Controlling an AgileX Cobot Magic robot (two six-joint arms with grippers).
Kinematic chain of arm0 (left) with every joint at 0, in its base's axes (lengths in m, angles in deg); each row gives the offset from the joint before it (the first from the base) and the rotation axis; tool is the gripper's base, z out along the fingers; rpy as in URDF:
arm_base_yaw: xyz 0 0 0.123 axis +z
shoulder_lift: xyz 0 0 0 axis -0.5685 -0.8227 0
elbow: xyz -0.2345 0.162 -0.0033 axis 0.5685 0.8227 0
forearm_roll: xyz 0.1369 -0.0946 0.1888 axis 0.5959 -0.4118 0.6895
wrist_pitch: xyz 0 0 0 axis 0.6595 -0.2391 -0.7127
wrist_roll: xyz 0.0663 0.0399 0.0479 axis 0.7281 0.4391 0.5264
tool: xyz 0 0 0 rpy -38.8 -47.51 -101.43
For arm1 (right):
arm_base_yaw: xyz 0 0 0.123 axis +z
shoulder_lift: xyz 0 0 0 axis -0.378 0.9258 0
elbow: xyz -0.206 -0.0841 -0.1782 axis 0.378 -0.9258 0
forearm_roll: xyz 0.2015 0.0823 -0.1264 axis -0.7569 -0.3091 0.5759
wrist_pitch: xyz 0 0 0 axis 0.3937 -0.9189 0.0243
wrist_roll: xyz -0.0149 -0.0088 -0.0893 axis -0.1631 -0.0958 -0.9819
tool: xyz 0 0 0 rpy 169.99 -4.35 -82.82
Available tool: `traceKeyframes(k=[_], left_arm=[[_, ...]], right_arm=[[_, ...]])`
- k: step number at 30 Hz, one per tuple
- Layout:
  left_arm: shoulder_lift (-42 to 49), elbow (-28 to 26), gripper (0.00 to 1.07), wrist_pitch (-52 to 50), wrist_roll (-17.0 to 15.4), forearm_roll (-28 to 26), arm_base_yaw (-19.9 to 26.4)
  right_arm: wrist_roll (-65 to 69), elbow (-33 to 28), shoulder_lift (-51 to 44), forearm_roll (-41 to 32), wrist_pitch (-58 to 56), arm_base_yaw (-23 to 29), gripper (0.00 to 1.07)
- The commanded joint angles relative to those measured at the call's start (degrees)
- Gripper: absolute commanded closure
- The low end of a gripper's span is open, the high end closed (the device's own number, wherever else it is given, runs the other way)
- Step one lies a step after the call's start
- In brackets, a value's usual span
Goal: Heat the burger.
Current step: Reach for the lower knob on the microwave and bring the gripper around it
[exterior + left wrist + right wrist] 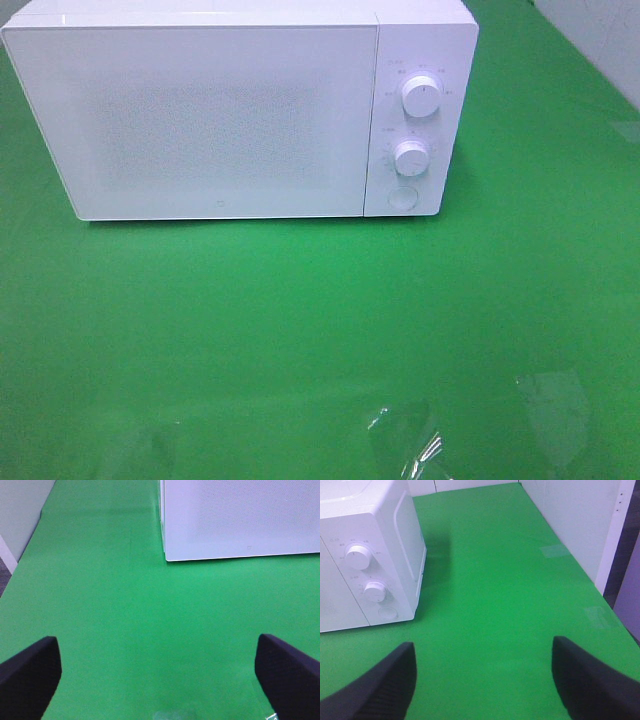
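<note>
Scanning the green cloth [300,340]: biggest thing on show, running from 12 to 6 o'clock in the high view, and no burger on any part of it that shows.
Microwave [240,110]: white, sitting up at 11 o'clock, front face turned toward the arms. That probably keeps its controls within reach.
Door [200,120]: shut flush, frosted panel, nothing readable through it.
Burger: not in any of the three views; whether it sits behind that door or off camera I cannot tell.
Left gripper [159,676]: dark fingers [30,680] spread wide with nothing between them, low over the cloth, the microwave's near corner up at 1 o'clock in its own view.
Right gripper [485,680]: fingers [385,685] also spread and empty, looking across the cloth with the control side at 10 o'clock. By my read it's the better-placed arm for that panel.
Upper knob [421,96]: on the 3 o'clock strip of the front.
Lower knob [411,157]: just under it, at 6 o'clock from the first.
Round button [402,197]: lowest of the three — probably the door release, so a likely first target.
Stage: very early, I'd say; both arms parked clear of the microwave, nothing touched.
</note>
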Motion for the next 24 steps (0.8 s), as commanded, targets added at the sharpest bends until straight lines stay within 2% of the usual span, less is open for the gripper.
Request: traceKeyframes(k=[1,9,13,16,24], left_arm=[[1.26,0.11,0.09,-0.06,-0.52,-0.29,0.06],[1.26,0.11,0.09,-0.06,-0.52,-0.29,0.06],[1.26,0.11,0.09,-0.06,-0.52,-0.29,0.06],[1.26,0.11,0.09,-0.06,-0.52,-0.29,0.06],[1.26,0.11,0.09,-0.06,-0.52,-0.29,0.06]], right_arm=[[-0.23,0.00,4.30,0.00,6.99,-0.29,0.34],[-0.23,-1.09,12.09,0.00,17.25,-0.29,0.34],[-0.23,-4.01,19.08,0.00,27.16,-0.29,0.34],[-0.23,-4.58,20.28,0.00,28.93,-0.29,0.34],[0.00,-8.14,30.48,-0.06,45.32,-0.29,0.34]])
